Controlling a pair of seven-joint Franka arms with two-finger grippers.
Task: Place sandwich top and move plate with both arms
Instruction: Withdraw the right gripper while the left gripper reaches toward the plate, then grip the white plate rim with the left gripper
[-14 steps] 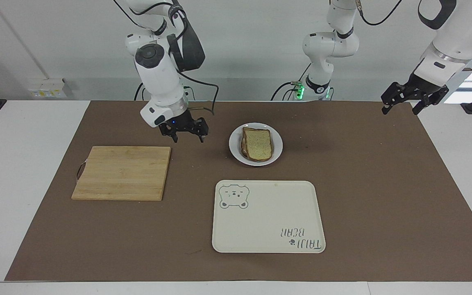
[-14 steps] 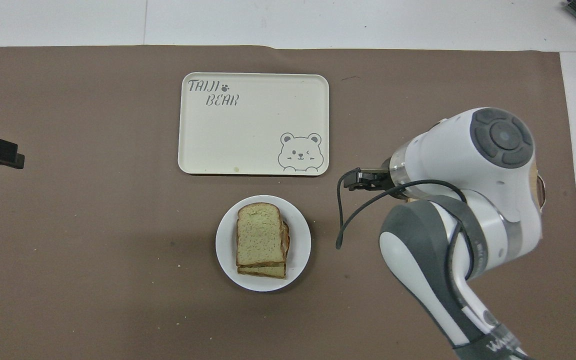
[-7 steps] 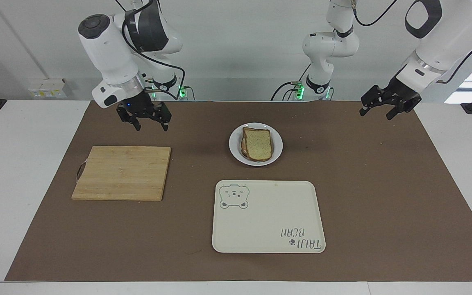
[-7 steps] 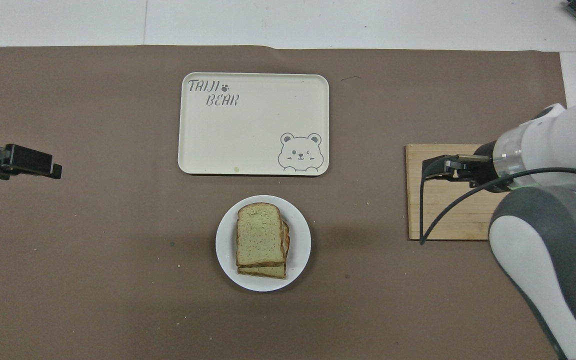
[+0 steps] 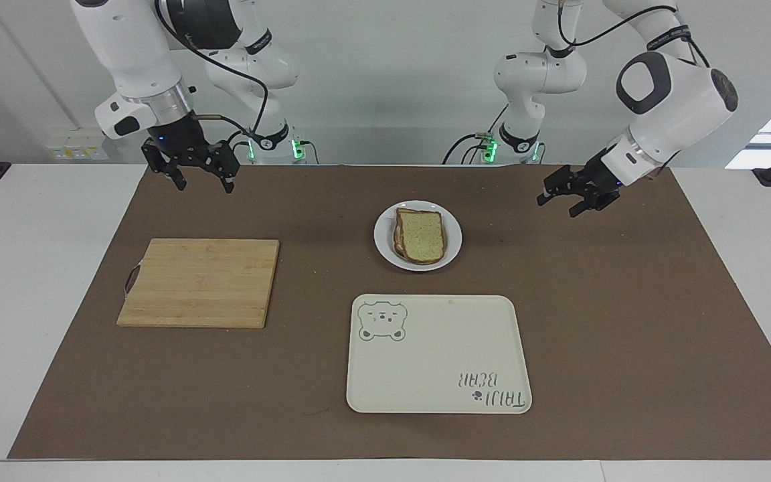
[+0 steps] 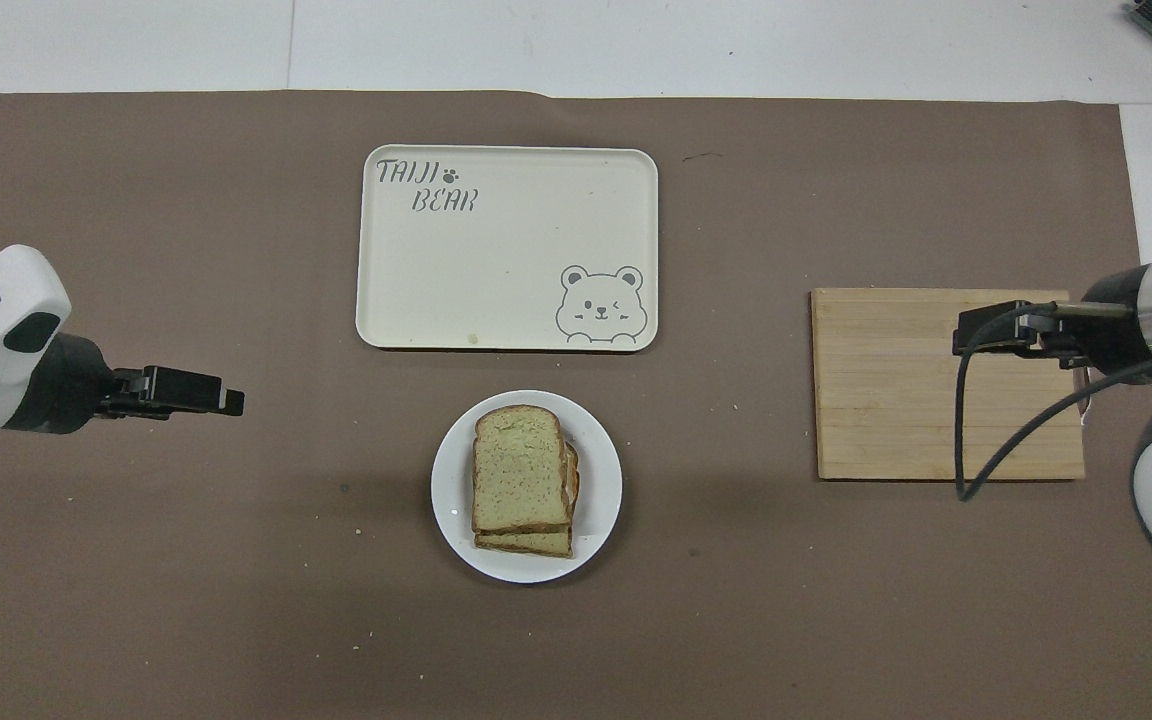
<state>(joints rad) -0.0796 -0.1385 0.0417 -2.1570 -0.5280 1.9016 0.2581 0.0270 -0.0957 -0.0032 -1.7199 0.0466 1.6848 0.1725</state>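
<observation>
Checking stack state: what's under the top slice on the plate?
Under the sandwich top, the edge of another bread slice shows at the end nearer the robots, resting on the plate. A filling edge peeks out beside it; what it is stays covered.

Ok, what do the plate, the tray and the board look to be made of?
The plate looks like glazed ceramic, or possibly melamine: white and glossy. The tray seems to be matte cream plastic, with rounded corners and a printed bear. The board is wood, perhaps bamboo: pale strips with visible grain.
</observation>
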